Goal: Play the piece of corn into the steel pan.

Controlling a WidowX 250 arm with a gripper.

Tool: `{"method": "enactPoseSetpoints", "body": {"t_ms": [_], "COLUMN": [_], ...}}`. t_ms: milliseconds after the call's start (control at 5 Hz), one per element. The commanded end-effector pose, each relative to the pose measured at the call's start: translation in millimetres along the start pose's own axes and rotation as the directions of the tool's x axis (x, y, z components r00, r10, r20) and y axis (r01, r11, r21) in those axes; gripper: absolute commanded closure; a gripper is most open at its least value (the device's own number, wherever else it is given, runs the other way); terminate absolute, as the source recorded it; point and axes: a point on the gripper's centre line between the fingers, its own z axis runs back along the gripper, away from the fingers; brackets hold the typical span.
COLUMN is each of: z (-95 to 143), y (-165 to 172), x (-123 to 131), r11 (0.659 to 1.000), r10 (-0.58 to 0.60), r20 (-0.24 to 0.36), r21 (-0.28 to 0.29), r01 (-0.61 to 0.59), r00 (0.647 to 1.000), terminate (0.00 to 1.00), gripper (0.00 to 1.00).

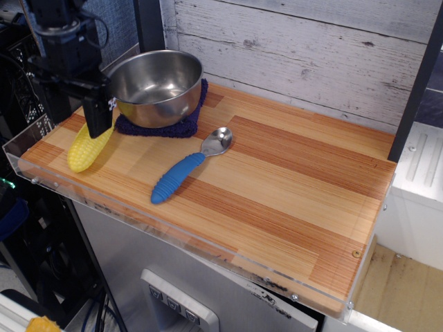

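Whitewashed planks back a striped wooden table (277, 187) edged with clear acrylic, and dark equipment fills the space off its left end. My arm (59, 41) comes down from the upper left corner, its black body hanging near-vertical over the table's left end. My gripper (97, 119) points straight down over the far end of the piece of corn (86, 146). One dark finger (97, 116) shows clearly in front of the cob's upper part; I cannot make out the other finger, so I cannot tell how wide the jaws stand, nor whether they touch the corn.

That yellow cob lies flat on the wood at the left end of the table, slanted, its near tip toward the front-left corner, with nothing lifting it. Just to its right sits the steel pan (158, 84), upright, resting on a dark purple knitted cloth (173, 126) that peeks out beneath it. My finger stands just beside the pan's left wall.

Further right, well apart from the corn, a blue-handled spoon (185, 169) lies diagonally, its metal bowl near the cloth's corner.
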Motion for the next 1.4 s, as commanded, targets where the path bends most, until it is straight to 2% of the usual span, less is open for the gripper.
{"method": "enactPoseSetpoints", "body": {"t_ms": [0,600,800,1000,1200], "z": [-16.5,-42.2,-42.2,-19.5,23.7], "y": [8.7,16.0,12.4,8.9,3.0], "x": [-2.0,2.6,3.4,2.3,-6.6], "r11": [0.999,0.999,0.999,0.999,0.998], "r10": [0.034,0.037,0.037,0.037,0.045], "r20": [-0.027,-0.141,-0.128,-0.047,0.07], "r21": [0.004,-0.003,-0.005,0.007,0.032], "r01": [-0.034,-0.038,-0.038,-0.036,-0.047], "r00": [0.999,0.989,0.991,0.998,0.997], "terminate": [0.0,0.0,0.0,0.0,0.0], "gripper": [0.0,0.0,1.0,1.0,1.0]}}
